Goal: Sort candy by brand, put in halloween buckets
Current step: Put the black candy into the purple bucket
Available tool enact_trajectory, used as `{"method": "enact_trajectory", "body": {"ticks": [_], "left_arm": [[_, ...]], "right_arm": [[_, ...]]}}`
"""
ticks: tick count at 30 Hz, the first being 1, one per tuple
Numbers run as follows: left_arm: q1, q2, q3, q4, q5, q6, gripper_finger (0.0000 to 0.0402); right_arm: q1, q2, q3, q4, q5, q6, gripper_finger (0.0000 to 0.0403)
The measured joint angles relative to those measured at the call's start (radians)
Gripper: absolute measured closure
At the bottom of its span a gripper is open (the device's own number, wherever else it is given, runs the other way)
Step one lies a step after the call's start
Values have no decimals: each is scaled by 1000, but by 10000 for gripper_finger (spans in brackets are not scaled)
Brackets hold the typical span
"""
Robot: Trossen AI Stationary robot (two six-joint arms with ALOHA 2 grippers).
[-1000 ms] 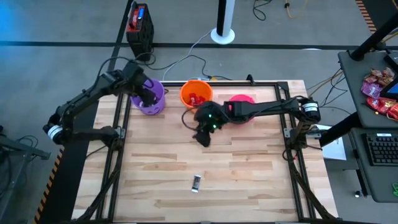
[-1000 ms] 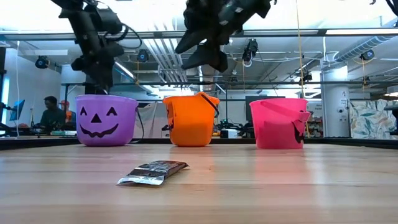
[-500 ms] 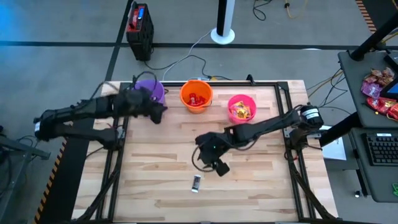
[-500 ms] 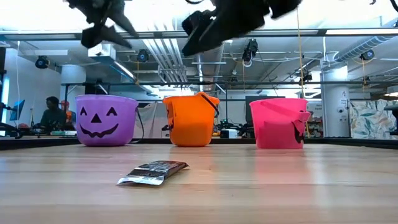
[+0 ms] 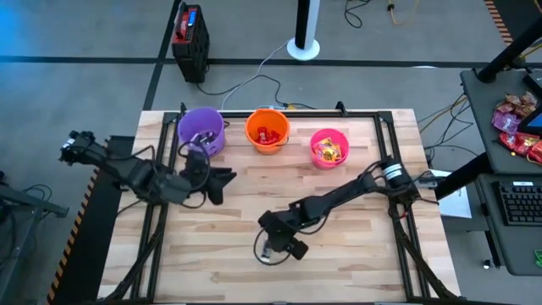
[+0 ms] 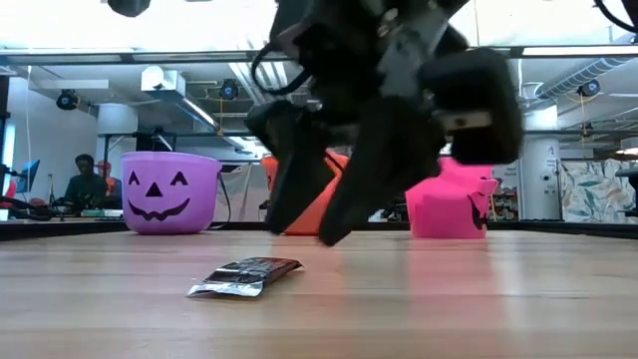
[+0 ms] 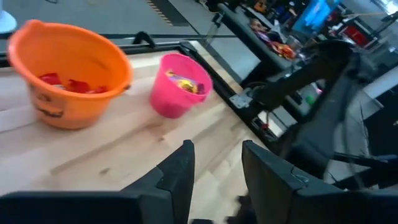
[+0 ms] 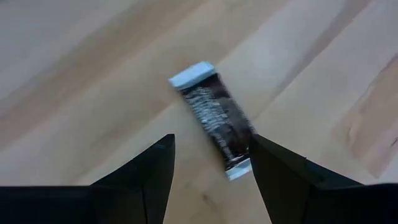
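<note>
One dark brown candy bar (image 8: pixel 214 118) with silver ends lies flat on the wood near the table's front middle (image 6: pixel 244 277). My right gripper (image 8: pixel 211 168) hovers open just above it; the bar's nearer end lies between the two fingers, untouched. In the high view that gripper (image 5: pixel 282 246) hides most of the bar (image 5: pixel 265 252). The purple (image 5: pixel 201 129), orange (image 5: pixel 268 130) and pink (image 5: pixel 329 146) buckets stand in a row at the far edge; the orange one holds red pieces (image 7: pixel 68 84), the pink one yellow ones (image 7: pixel 183 82). My left gripper (image 5: pixel 223 179) hangs open and empty in front of the purple bucket.
Black frame rails (image 5: pixel 161 212) run along the table's left, right and far sides. A heap of red and pink sweets (image 5: pixel 517 127) and a keyboard (image 5: pixel 518 203) sit on a side desk to the right. People (image 6: pixel 82 179) sit in the room behind.
My right gripper has come from beside the orange and pink buckets toward the near edge and down, rolling as it went, until it is over the candy bar. My left gripper has swung from above the purple bucket toward the near edge. The bar has stayed put.
</note>
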Motion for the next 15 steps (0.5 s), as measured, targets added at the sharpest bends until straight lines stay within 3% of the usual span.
{"method": "enact_trajectory", "body": {"ticks": [10,15], "left_arm": [[-32,183,211,-19,-47,80,295],[-31,270,359,-144,-82,139,295]], "right_arm": [[-2,91,59,6,62,-19,209],[-2,122,61,14,54,-21,235]]}}
